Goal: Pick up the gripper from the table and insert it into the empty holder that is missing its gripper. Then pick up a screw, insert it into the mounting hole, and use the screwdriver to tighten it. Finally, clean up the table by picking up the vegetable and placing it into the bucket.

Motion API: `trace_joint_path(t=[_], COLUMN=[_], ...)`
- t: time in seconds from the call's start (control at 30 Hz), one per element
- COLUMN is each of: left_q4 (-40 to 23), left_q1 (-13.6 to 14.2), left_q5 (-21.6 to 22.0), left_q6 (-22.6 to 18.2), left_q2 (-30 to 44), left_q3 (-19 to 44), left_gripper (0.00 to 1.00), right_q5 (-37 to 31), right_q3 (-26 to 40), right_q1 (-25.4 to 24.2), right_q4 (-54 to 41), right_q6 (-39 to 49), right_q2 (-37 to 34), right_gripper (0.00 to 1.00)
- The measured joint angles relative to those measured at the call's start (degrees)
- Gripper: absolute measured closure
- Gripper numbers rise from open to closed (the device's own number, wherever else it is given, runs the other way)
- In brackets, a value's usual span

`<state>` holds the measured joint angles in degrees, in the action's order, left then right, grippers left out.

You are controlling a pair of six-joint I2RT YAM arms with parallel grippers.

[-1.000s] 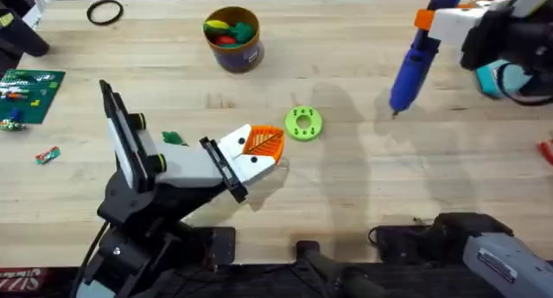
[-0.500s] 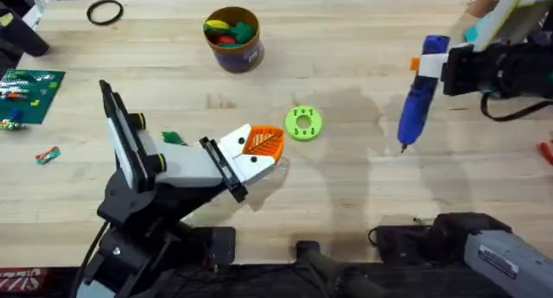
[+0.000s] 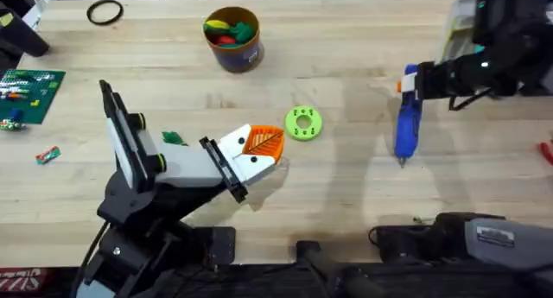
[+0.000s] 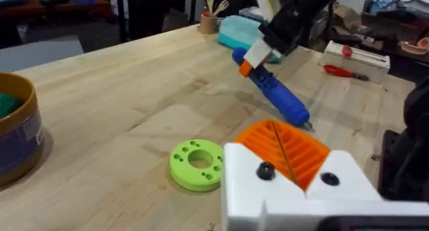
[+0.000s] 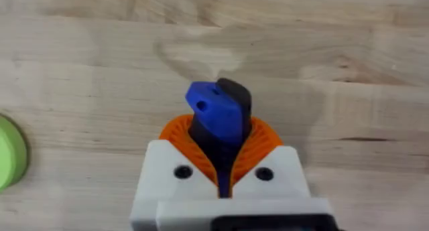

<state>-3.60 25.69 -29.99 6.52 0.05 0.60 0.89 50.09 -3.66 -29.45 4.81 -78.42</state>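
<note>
Far left on the counter (image 3: 346,194) lie a green circuit board (image 3: 28,92) and a black ring (image 3: 104,13). The small dark green vegetable (image 3: 174,138) lies beside the left arm, whose left hand (image 3: 262,149) rests with its orange pads pressed together, gripping nothing, close to a light green disc (image 3: 302,123). The dark blue bucket (image 3: 232,38) stands farther back, with bare wood around it. At right, the right hand (image 5: 221,165) clamps the blue screwdriver (image 3: 407,127) near its blue and black rear, tip angled down near the wood, open counter below
</note>
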Motion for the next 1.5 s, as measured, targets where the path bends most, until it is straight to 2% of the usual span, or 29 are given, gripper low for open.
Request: trace_joint_path(t=[0.27, 0.33, 0.37, 0.43, 0.53, 0.57, 0.6, 0.77, 1.0, 1.2, 1.5], left_q4=[0.0, 0.0, 0.0, 0.0, 0.0, 0.0, 0.0, 0.0, 0.0, 0.0, 0.0], left_q1=[0.0, 0.0, 0.0, 0.0, 0.0, 0.0, 0.0, 0.0, 0.0, 0.0, 0.0], left_q5=[0.01, 0.01, 0.01, 0.01, 0.01, 0.01, 0.01, 0.01, 0.01, 0.01, 0.01], left_q6=[0.0, 0.01, 0.0, 0.0, 0.0, 0.0, 0.0, 0.0, 0.0, 0.0, 0.0], left_q2=[0.0, 0.0, 0.0, 0.0, 0.0, 0.0, 0.0, -0.01, 0.0, 0.0, 0.0], left_q3=[0.0, 0.0, 0.0, 0.0, 0.0, 0.0, 0.0, 0.0, 0.0, 0.0, 0.0], left_gripper=[0.988, 0.988, 0.988, 0.988, 0.988, 0.988, 0.988, 0.988, 0.988, 0.988, 0.988], right_q5=[0.02, 0.06, 0.14, 0.21, 0.23, 0.23, 0.23, 0.9, 6.7, 1.86, 0.25], right_q3=[0.0, 0.0, 0.0, 0.0, 0.0, 0.01, 0.03, 1.27, 3.6, 3.65, 3.43], right_q1=[0.0, 0.0, 0.0, 0.0, 0.02, 0.02, 0.02, -0.01, 0.44, 2.52, 2.64], right_q4=[0.42, 0.45, 0.5, 0.51, 0.69, 0.72, 0.62, -2.17, -7.85, -9.2, -8.9], right_q6=[-0.37, -0.62, -0.8, -0.93, -0.71, -0.64, -0.67, -1.44, 2.87, 4.65, 4.67], right_q2=[-7.73, -8.72, -9.16, -10.52, -10.57, -10.57, -10.57, -10.57, -10.57, -10.57, -10.57], right_gripper=[0.963, 0.912, 0.833, 0.611, 0.159, 0.047, 0.02, 0.007, 0.006, 0.006, 0.007])
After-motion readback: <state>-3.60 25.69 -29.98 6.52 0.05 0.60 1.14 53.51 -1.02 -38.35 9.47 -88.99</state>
